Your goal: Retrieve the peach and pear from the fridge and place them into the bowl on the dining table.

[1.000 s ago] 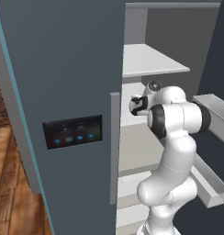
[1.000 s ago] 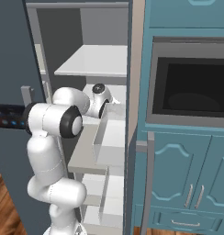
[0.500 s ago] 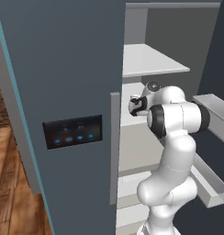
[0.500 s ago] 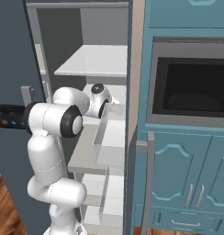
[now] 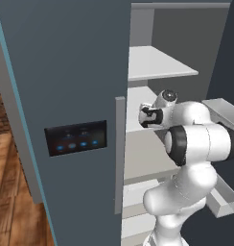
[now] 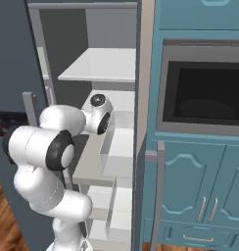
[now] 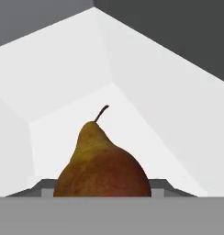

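The white arm reaches into the open fridge (image 5: 80, 72), its wrist at the level of the middle white shelf (image 6: 122, 145). In the hand view the pear (image 7: 102, 163), tan-gold blushing to red-brown with a thin curved stem, stands upright right at the hand (image 7: 102, 193), its base between the 2 dark finger tips (image 7: 40, 188) that flank it. The hand is closed on the pear. White fridge walls surround the fruit. A black panel (image 5: 76, 138) with blue lights sits on the grey door beside a pale bar handle (image 5: 119, 153).
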You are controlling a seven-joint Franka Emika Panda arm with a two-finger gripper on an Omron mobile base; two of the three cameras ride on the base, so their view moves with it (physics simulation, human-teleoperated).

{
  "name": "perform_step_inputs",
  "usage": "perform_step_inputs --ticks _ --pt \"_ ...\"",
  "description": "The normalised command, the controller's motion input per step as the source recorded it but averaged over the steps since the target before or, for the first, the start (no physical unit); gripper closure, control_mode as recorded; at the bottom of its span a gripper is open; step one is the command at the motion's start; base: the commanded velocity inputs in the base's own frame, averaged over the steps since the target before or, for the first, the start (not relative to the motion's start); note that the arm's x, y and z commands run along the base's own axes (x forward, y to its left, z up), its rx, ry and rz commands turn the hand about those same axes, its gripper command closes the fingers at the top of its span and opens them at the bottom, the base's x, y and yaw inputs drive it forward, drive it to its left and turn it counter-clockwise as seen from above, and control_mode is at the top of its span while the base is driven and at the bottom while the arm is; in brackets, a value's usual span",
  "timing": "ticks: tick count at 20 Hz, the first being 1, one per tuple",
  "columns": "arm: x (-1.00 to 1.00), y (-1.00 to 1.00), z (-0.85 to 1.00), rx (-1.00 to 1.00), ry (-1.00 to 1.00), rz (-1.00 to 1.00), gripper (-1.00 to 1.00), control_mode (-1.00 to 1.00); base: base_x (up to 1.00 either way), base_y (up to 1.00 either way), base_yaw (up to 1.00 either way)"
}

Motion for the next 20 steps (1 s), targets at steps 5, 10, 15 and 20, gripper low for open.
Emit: perform_step_inputs --ticks 5,10,15,20 --pt "-1.0 0.43 0.91 0.01 0.06 0.11 1.0 -1.0 0.0 0.0 0.0" --pt "-1.0 0.24 1.0 0.01 0.15 0.07 1.0 -1.0 0.0 0.0 0.0" --pt "-1.0 0.05 0.54 0.02 0.18 0.02 1.0 -1.0 0.0 0.0 0.0" --pt "-1.0 0.0 0.18 0.0 0.0 0.03 1.0 -1.0 0.0 0.0 0.0"
